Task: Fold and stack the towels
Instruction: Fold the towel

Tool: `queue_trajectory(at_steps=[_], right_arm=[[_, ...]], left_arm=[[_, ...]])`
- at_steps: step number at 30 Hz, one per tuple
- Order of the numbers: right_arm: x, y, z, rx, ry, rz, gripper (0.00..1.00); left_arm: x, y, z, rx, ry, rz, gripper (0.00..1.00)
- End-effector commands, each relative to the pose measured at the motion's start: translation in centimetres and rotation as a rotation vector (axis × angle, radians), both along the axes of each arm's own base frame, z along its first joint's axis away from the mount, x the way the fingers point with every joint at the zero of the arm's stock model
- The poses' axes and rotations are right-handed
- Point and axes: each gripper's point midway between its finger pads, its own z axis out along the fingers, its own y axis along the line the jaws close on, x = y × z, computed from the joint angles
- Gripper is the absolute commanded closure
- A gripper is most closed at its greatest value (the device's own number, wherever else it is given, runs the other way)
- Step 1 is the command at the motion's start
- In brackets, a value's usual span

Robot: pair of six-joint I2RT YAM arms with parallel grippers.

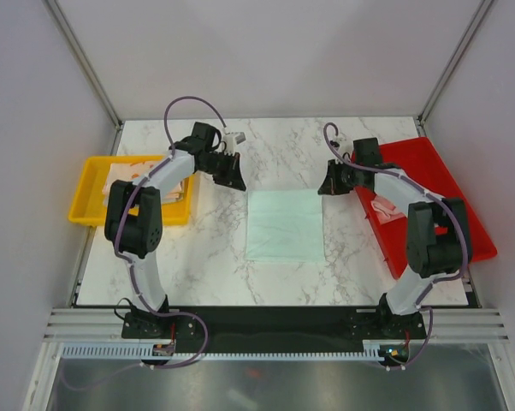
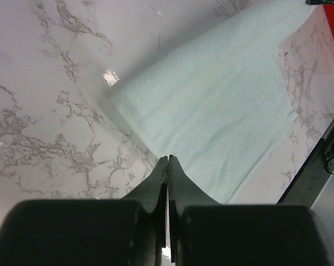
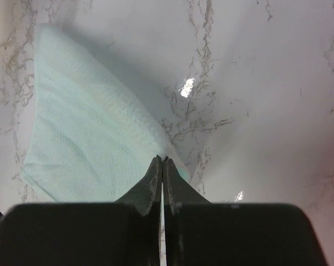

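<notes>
A pale mint-green square cloth towel (image 1: 285, 224) lay partly raised in the middle of the white marble-patterned table (image 1: 198, 257). The left gripper (image 1: 237, 181) hung near its far left corner and the right gripper (image 1: 326, 188) near its far right corner. Both had their black fingers pressed together; the left held nothing and the right held the towel's corner. More towels lay in the yellow plastic tray (image 1: 82, 201) and the red plastic tray (image 1: 463, 197).

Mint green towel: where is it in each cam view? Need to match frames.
Top external: mint green towel lies partly raised near the picture's centre.
Left wrist: towel fills the upper right, running diagonally.
Right wrist: towel in the left half.
Shared landmark: marble tabletop under it in all three.
</notes>
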Motion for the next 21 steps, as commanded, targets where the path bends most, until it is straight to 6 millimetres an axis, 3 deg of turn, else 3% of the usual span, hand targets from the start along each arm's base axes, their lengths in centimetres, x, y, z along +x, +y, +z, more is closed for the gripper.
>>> queue_trajectory(at_steps=[1,5,9,10,11,12,14,15,19,21], right_arm=[[0.2,-0.6,1.7,-0.027,-0.074,-0.073,1.0],[-1.1,-1.2,3.0,-0.024,-0.112,-0.133,1.0],[-2.9,-0.8,2.6,-0.002,-0.105,-0.122,1.0],[-3.1,-0.4,2.1,0.009,-0.08,-0.117,1.0],[-3.3,-0.1,1.9,0.021,-0.068,-0.106,1.0],[-3.3,0.0,1.6,0.017,-0.059,-0.105,1.0],[-3.4,0.2,1.2,0.015,-0.051,-0.099,1.0],[-3.3,0.0,1.2,0.008,-0.053,-0.104,1.0],[-2.8,0.0,1.2,-0.001,-0.061,-0.102,1.0],[-2.7,0.0,1.1,-0.005,-0.059,-0.1,1.0]], left_arm=[[-0.9,-0.5,2.7,-0.043,-0.066,0.002,0.98],[-2.9,-0.7,2.8,-0.044,-0.047,0.013,0.98],[-3.0,-0.5,1.8,-0.007,-0.043,0.061,0.98],[-2.4,-0.6,1.6,-0.009,-0.043,0.08,0.92],[-2.1,-0.8,0.7,-0.006,-0.02,0.09,0.72],[-1.8,-1.0,0.3,-0.009,-0.011,0.092,0.69],[-0.2,-1.4,0.0,0.014,-0.034,0.115,0.69],[0.1,-1.6,-1.1,0.039,-0.022,0.123,0.68],[3.0,-2.1,-2.0,0.052,-0.053,0.152,0.57],[3.5,-2.5,-2.3,0.044,-0.051,0.141,0.57]])
